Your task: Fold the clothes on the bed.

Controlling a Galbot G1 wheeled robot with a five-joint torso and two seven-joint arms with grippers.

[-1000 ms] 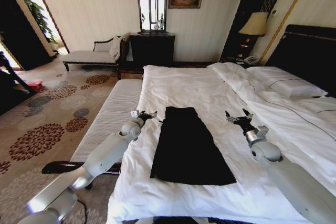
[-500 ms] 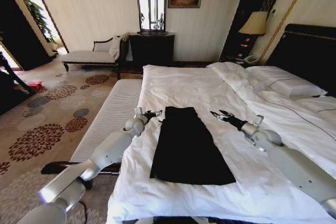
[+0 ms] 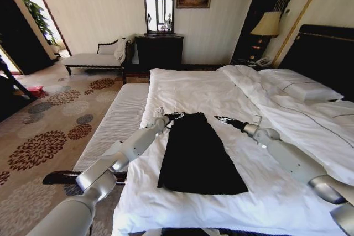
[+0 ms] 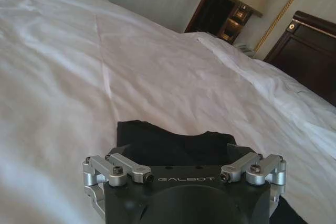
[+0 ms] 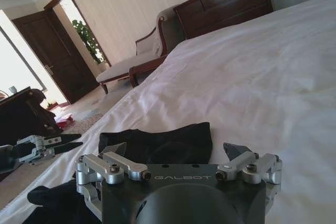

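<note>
Over the last second both arms have reached forward: the left gripper (image 3: 176, 116), fingers spread, now sits at the far left corner of the black T-shirt (image 3: 196, 153), while the right gripper (image 3: 223, 119), also spread and empty, has closed in just right of the far edge. The shirt lies spread out on the bed (image 3: 210, 89), so a lengthwise fold likely comes next. The ribbed bench (image 3: 119, 120) beyond the left gripper and the pillows (image 3: 301, 88) past the right one are clear of the work.

The bed (image 3: 199, 89) runs off the head view's right and bottom edges. Both wrist cameras' housings cover the near part of the black T-shirt (image 4: 173, 142); its white mark is too small to find.
</note>
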